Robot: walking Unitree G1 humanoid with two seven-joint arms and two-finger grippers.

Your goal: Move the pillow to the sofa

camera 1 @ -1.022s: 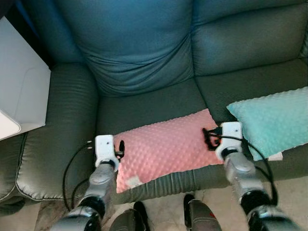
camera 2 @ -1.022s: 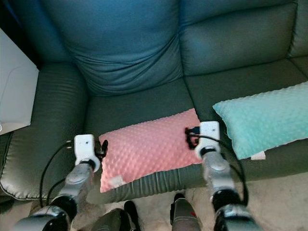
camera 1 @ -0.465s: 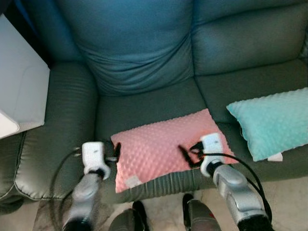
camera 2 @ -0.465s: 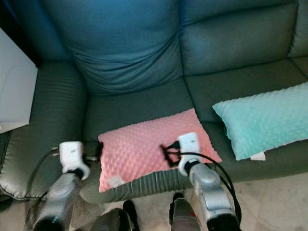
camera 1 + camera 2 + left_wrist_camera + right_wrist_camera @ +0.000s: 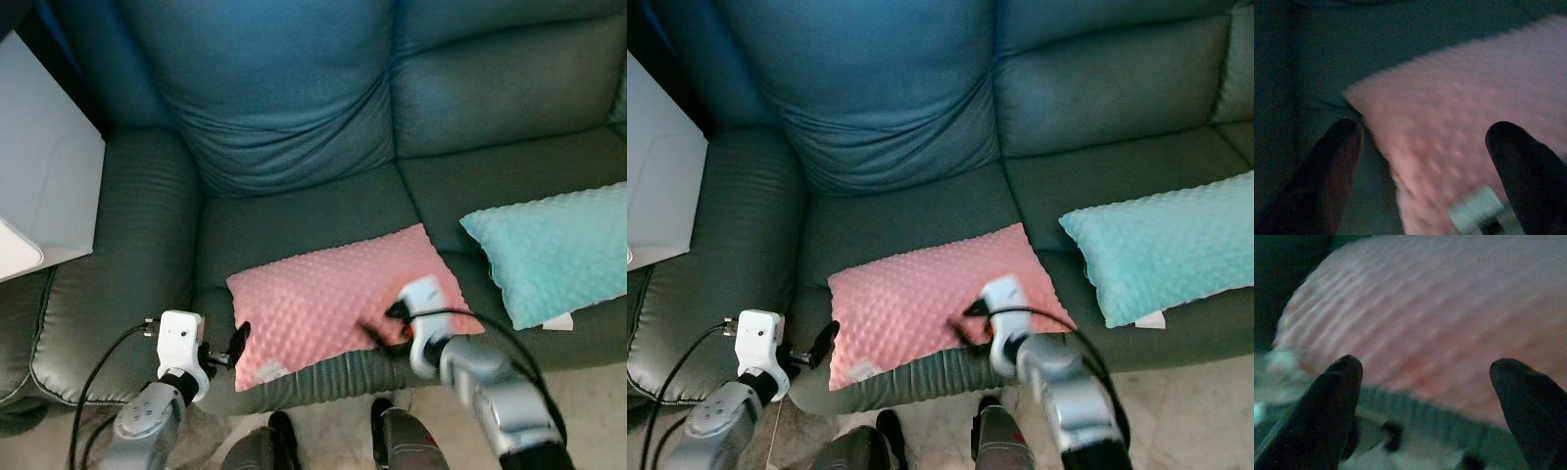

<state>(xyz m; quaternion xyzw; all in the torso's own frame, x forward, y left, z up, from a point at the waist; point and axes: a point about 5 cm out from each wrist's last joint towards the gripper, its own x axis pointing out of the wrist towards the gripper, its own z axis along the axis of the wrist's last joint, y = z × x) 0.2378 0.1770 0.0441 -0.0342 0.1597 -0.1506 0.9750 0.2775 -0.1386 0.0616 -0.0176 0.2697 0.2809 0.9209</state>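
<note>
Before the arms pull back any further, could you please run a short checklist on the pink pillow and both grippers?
1. Pink pillow lies on the sofa seat: ok.
2. Pillow fully supported: ok; its front corner with the white tag rests on the seat's front edge.
3. Left gripper free of the pillow: ok; fingers spread apart, holding nothing.
4. Right gripper free: ok; fingers spread apart, nothing between them.
5. Teal pillow apart from the pink one: ok.
6. Right arm's cable clear of the pillow: cannot tell; the arm is blurred.

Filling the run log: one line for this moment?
pink pillow: on sofa seat | left gripper: open, off pillow | right gripper: open, over pillow
</note>
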